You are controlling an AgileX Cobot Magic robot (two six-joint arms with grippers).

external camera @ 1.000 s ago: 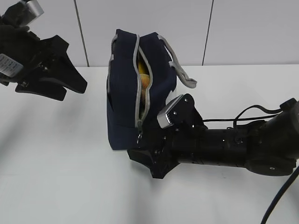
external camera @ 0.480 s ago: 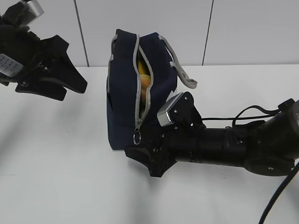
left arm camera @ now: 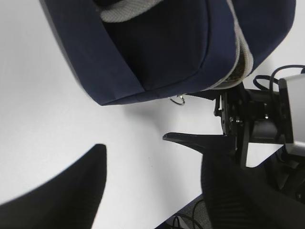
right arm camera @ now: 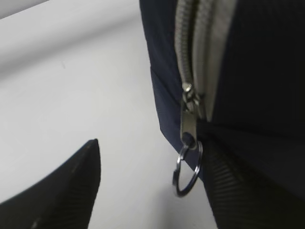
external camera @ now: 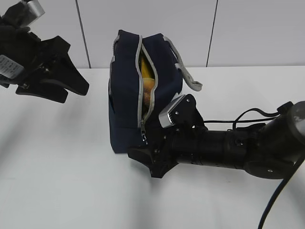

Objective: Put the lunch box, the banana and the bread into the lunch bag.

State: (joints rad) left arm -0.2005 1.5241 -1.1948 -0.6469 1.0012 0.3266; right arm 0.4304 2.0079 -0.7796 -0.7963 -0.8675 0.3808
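Observation:
The dark navy lunch bag (external camera: 126, 95) stands at the back middle of the table with its grey zipper (external camera: 143, 102) partly open. In the gap I see a yellow strip, the banana (external camera: 144, 70), and a golden-brown patch, the bread (external camera: 150, 87). The lunch box is hidden. My right gripper (external camera: 143, 149) is open at the bag's lower front. In the right wrist view the metal ring pull (right arm camera: 187, 169) hangs just beside the right finger (right arm camera: 252, 195); nothing is held. My left gripper (external camera: 76, 88) is open and raised at the left, empty.
The left wrist view shows the bag's underside (left arm camera: 162, 52), the ring pull (left arm camera: 178, 100) and the right arm (left arm camera: 259, 119) close behind it. A grey strap handle (external camera: 188, 78) hangs off the bag's right side. White table (external camera: 57, 167), wall behind.
My right gripper has edged a little left and closer to the bag's lower front. The ring pull has swung slightly. The left arm has not moved.

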